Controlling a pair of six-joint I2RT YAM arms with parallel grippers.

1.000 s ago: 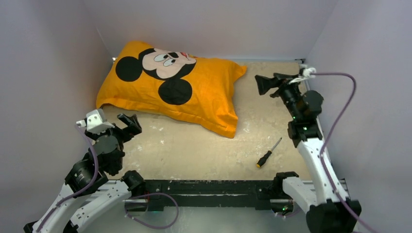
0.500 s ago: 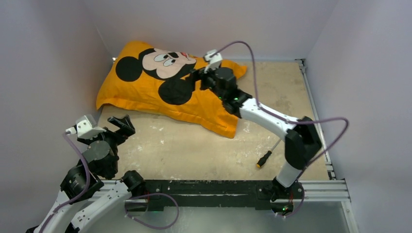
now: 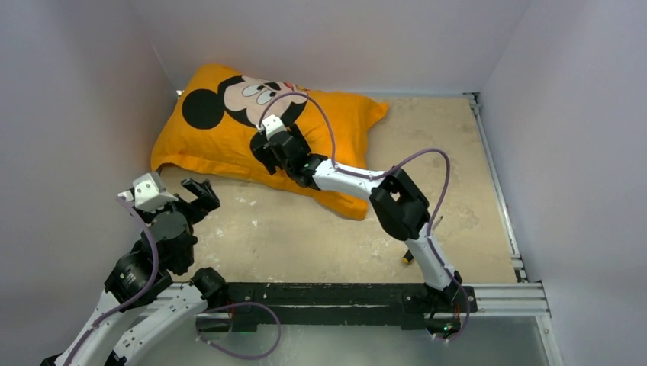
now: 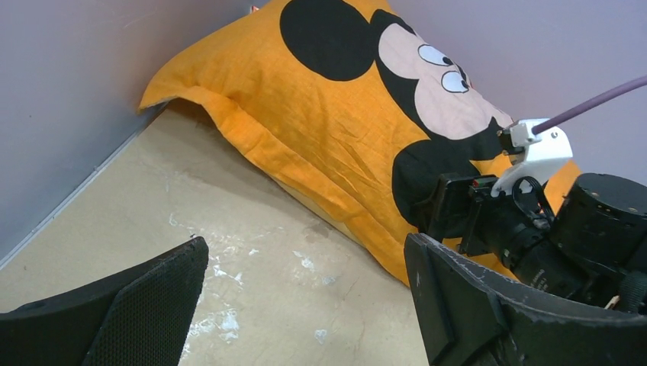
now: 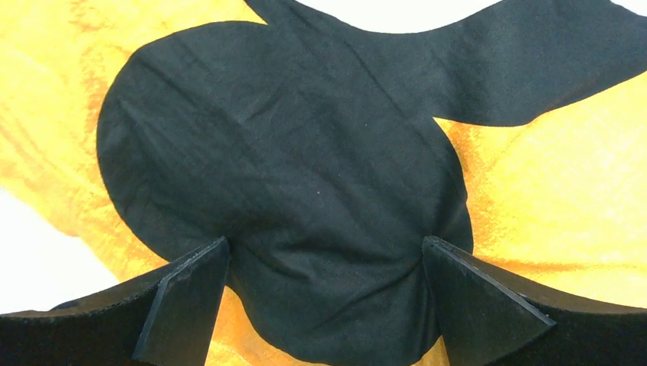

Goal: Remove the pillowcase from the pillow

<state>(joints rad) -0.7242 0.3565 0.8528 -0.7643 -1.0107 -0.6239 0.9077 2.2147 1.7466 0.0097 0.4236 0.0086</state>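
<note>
Right gripper (image 5: pixel 324 244), spread wide and empty, is set against the black ear (image 5: pixel 290 168) of the bright orange-yellow mouse-face cloth pillowcase (image 3: pixel 343 122) at the table's (image 3: pixel 305 229) eleven o'clock, where a first pinch of cloth is judged needed next.

Two arms, catalogue of parts:
- Left arm (image 3: pixel 172 232), right arm (image 3: pixel 347 174): white link shells, black cylindrical joint housings.
- Purple cable (image 4: pixel 603 97) to a white angular wrist mount (image 4: pixel 538 149), one per arm.
- Fingers (image 4: pixel 145 305): black, wedge-shaped, with mesh-textured pads.
</note>
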